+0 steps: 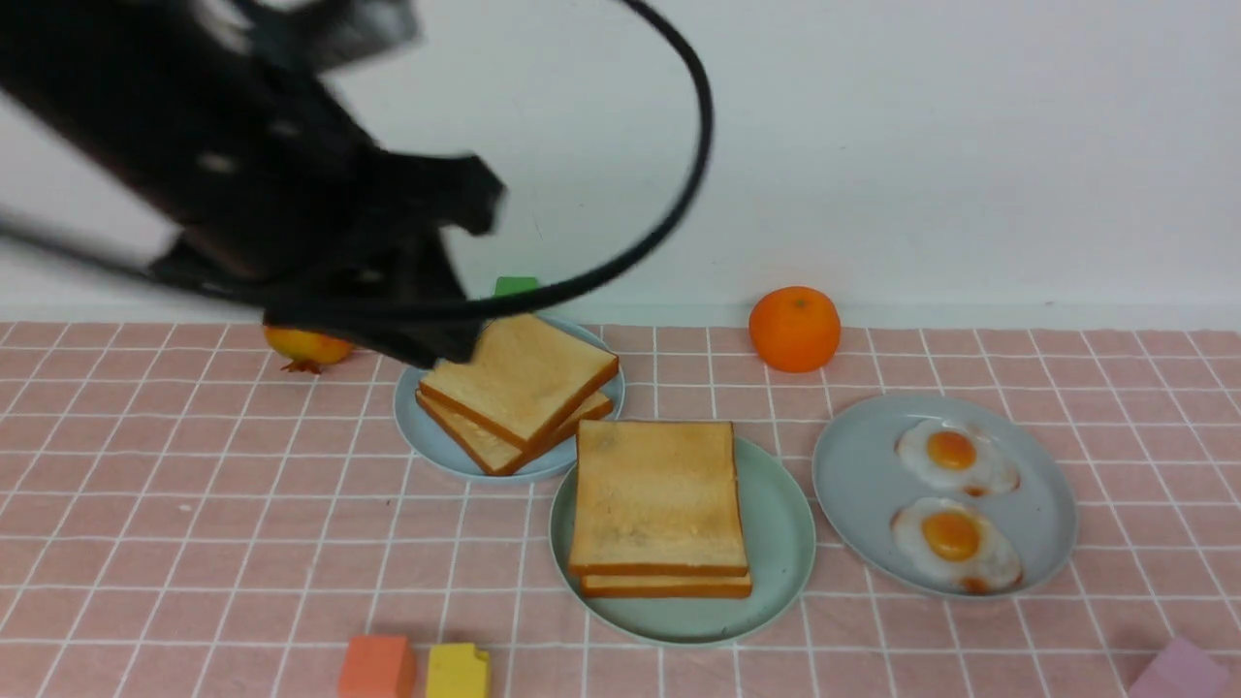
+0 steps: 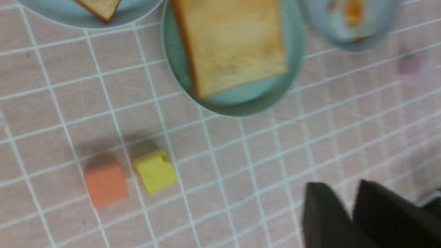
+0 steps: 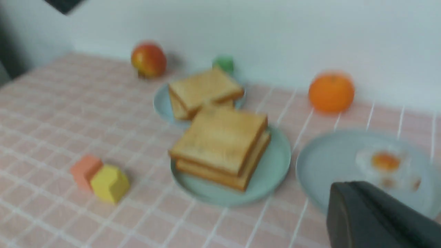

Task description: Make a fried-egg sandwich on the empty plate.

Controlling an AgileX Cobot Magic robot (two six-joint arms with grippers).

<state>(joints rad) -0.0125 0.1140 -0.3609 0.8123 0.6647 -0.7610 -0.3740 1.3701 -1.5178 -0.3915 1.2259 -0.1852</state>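
Note:
The mint-green plate [image 1: 776, 543] sits at the centre of the pink checked cloth. On it lies the sandwich [image 1: 657, 499], two toast slices stacked; whatever lies between them is hidden. My left arm [image 1: 291, 194] hangs blurred, high at the back left, over the plate of spare toast. In the left wrist view my left gripper [image 2: 342, 186] is slightly open and empty, above bare cloth and well away from the sandwich [image 2: 234, 44]. The right arm is outside the front view. My right gripper [image 3: 339, 187] is shut with nothing in it, and hovers by the egg plate [image 3: 327, 162].
A grey-blue plate [image 1: 427, 441] at the back left holds two toast slices. Another [image 1: 853, 494] on the right holds two fried eggs. An orange [image 1: 794, 328], a reddish fruit [image 1: 305, 347] and a green block [image 1: 515, 285] line the wall. Orange [image 1: 376, 667], yellow [image 1: 458, 671] and pink [image 1: 1178, 671] blocks sit at the front.

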